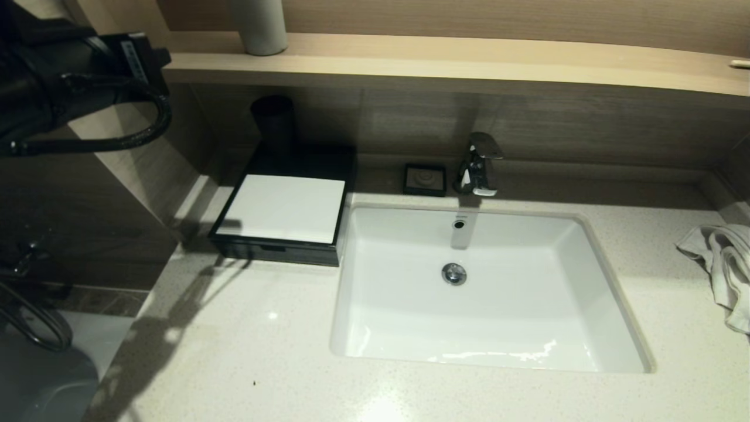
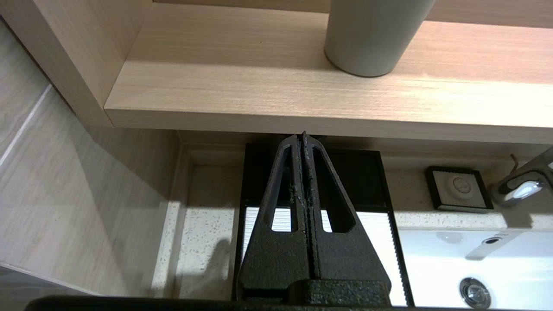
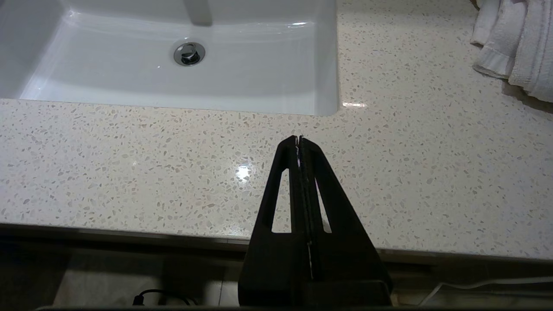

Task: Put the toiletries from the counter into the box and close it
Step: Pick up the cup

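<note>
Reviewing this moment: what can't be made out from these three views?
- Box contents: head view, white lid covers them.
- Box front: left wrist view, shut left gripper blocks it.
- Towel: head view, cut off by the edge.
- Right gripper: outside head view; shut, above the counter.

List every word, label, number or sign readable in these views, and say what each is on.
No text can be read in any view.
A white label on the left arm's wrist carries print, too small to read.
A small mark above the sink's overflow hole is too blurred to read.
The round emblem on the square black dish beside the faucet shows no legible characters.
The black box with the white lid shows no print.
</note>
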Motion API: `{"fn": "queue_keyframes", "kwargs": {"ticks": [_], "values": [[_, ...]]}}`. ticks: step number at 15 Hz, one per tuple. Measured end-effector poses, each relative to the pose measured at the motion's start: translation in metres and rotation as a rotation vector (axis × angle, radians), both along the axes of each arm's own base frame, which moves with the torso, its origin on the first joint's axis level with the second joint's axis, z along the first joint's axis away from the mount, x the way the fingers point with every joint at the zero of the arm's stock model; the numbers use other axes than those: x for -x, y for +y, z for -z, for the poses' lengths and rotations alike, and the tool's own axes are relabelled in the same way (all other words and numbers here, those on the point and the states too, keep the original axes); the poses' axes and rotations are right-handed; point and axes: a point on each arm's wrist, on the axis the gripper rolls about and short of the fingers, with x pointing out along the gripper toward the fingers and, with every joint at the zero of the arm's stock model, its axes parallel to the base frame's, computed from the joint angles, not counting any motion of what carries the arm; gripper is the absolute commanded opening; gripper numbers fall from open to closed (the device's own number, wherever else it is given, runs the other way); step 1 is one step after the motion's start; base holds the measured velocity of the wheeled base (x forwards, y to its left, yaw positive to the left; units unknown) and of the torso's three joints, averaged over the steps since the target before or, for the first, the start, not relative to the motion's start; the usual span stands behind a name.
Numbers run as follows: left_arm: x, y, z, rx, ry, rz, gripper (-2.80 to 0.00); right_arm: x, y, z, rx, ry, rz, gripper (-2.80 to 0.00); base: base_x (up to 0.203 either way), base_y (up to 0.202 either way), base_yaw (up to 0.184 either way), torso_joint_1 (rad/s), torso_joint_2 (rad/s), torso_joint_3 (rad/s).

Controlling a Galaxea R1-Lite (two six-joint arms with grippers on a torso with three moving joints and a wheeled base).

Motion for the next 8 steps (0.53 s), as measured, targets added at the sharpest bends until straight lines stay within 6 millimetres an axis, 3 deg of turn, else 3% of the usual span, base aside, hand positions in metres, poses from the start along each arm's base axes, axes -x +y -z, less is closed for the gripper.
{"fn": "queue_keyframes", "kwargs": {"ticks": [8], "values": [[-0.0076,-0.0079,0.0045,-0.008,0.017,0.025,-2.8,0.0,0.0,0.0,0.0,0.0,0.001,-2.8,0.0,0.0,0.0,0.0,0.0,0.0]]}}
